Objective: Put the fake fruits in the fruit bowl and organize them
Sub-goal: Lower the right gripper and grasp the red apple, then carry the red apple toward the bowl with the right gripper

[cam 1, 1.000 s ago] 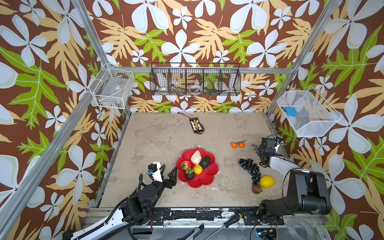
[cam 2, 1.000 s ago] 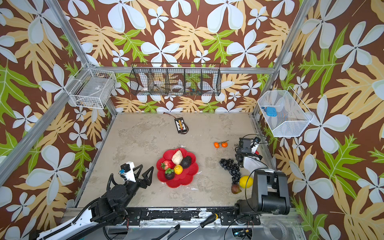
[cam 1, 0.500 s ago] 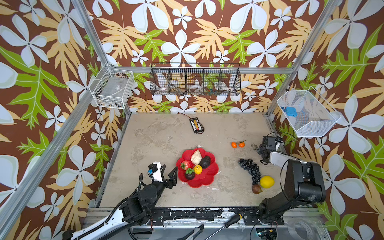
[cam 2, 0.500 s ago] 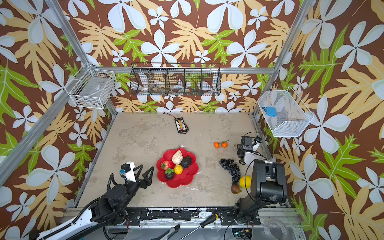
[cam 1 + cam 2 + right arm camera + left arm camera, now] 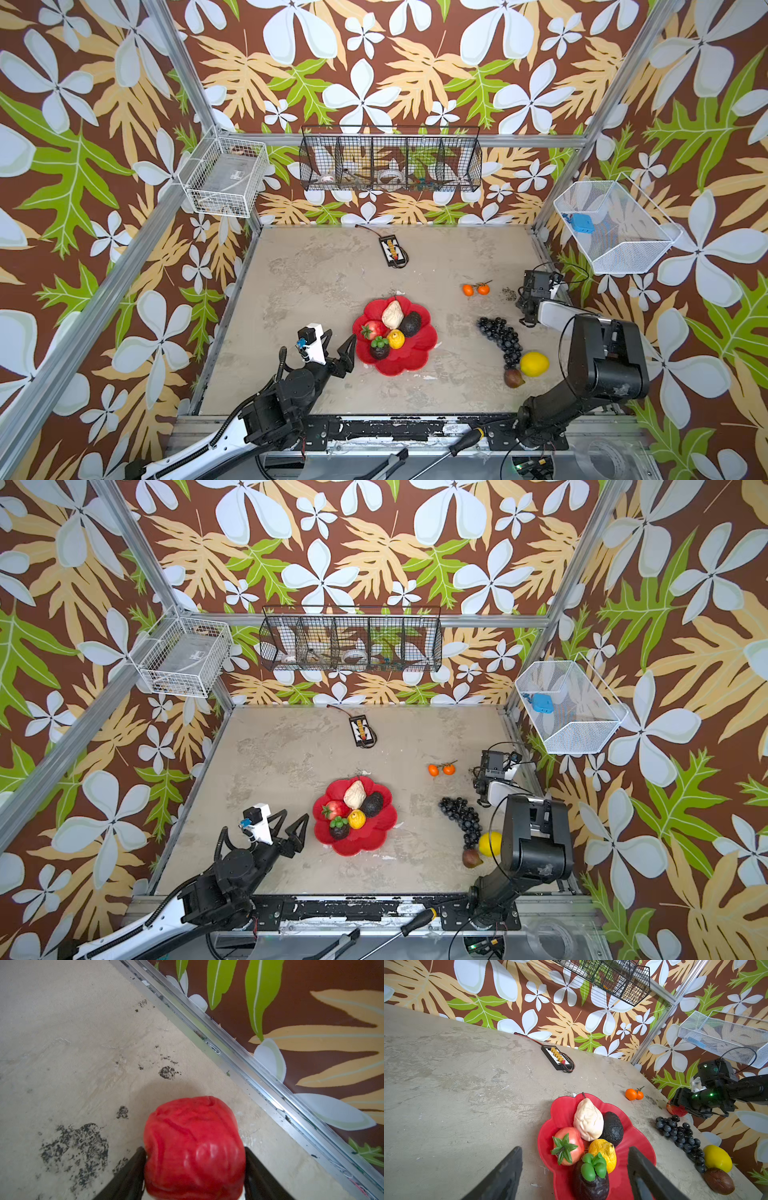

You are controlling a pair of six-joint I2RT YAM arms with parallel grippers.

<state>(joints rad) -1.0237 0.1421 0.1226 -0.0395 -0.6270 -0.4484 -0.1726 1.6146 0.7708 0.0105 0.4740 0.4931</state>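
Red apple (image 5: pixel 193 1136), glossy, wrinkled skin | right pincer (image 5: pixel 193 1150) clamps its sides | left pincer (image 5: pixel 574 1148) spread wide, empty

We've got a glossy red bowl (image 5: pixel 409 365). In the bowl: beige pear (image 5: pixel 392 314), black avocado (image 5: pixel 410 324), red strawberry (image 5: pixel 374 329) with green leaves. Right of the bowl: black grapes (image 5: pixel 500 340), yellow lemon (image 5: pixel 534 364), vivid orange oranges (image 5: pixel 468 290), red apple (image 5: pixel 193 1147). Walls (image 5: pixel 415 41) are brown with white flowers.

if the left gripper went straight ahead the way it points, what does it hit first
The left gripper is headed toward the bowl and its fruit, with the wall beyond; its exact height is unclear, so whether it would hit them or pass over to the wall can't be told.
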